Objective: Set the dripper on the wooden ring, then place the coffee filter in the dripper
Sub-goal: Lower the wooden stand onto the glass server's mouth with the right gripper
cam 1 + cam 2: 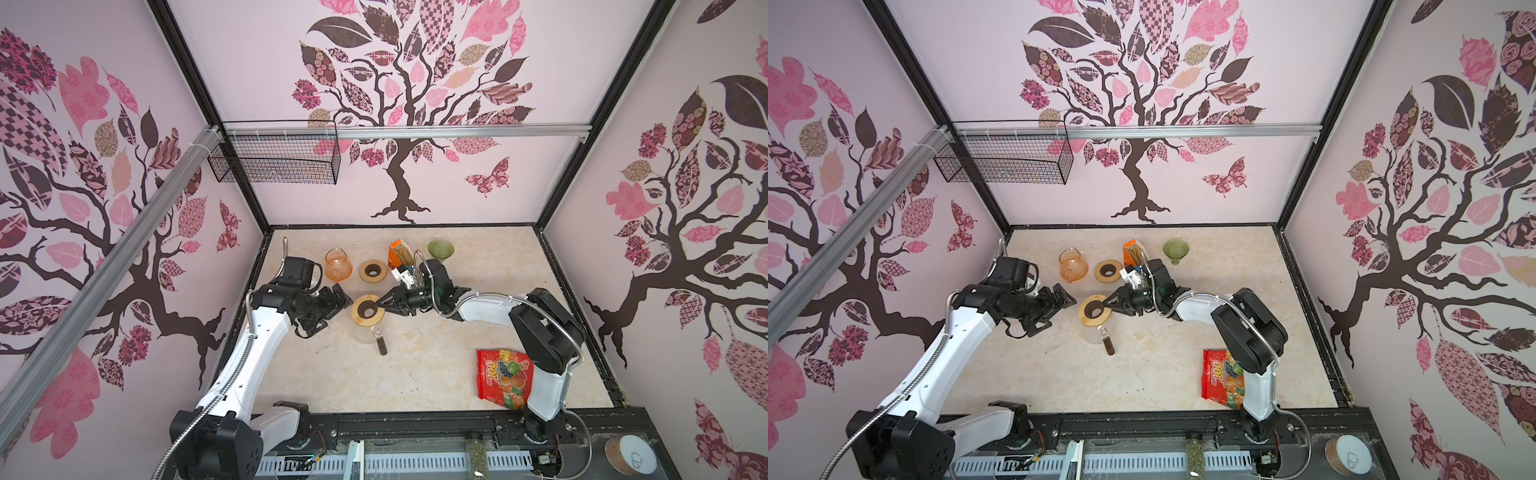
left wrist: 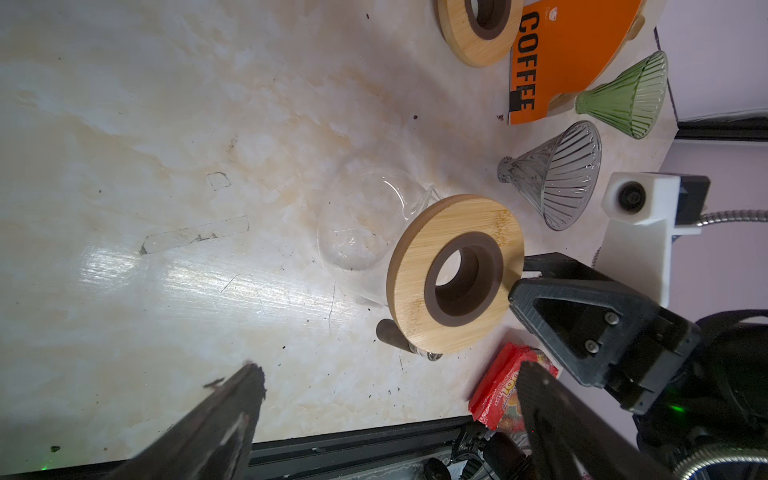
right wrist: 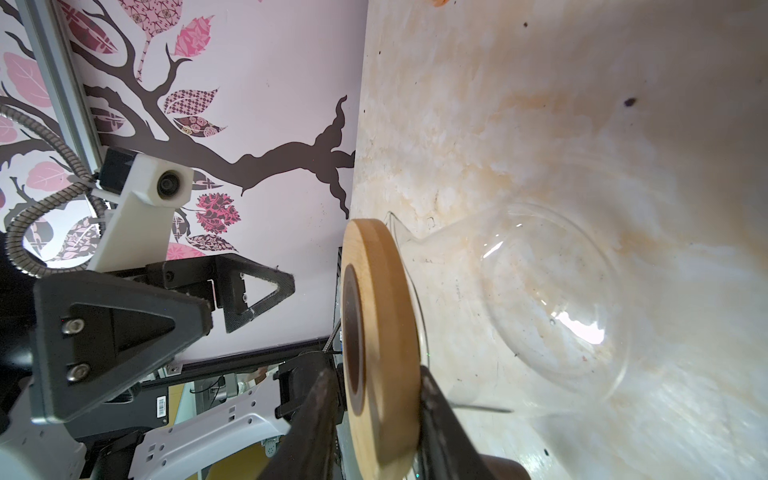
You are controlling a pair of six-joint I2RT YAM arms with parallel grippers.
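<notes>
Finding the coffee filter (image 1: 402, 252): you look to the far side of the table (image 1: 415, 374), where tan papers stand on edge in the orange box (image 2: 582, 50).
Way to go: it lies behind your right claw (image 1: 377, 307), farther back on the table and close by that arm's wrist. Your left claw (image 2: 390, 368) is farther off, so the right arm looks like the one to fetch it.
Right claw: its two fingers sit on either side of the wooden ring (image 3: 386, 332). You cannot tell if they squeeze it or only sit around it.
Left claw: wide open, with nothing in it.
Wooden ring: flat, pale and smooth, with a soft brown middle. It rests on the clear glass jug (image 3: 552, 307).
Drippers: a green one (image 1: 441, 249) and a grey see-through one (image 2: 557, 174) sit near the box. Both are ribbed glass cones. You cannot tell which one is meant.
Filter feel: thin, bendy paper, probably easy to crush, so pinch it softly.
</notes>
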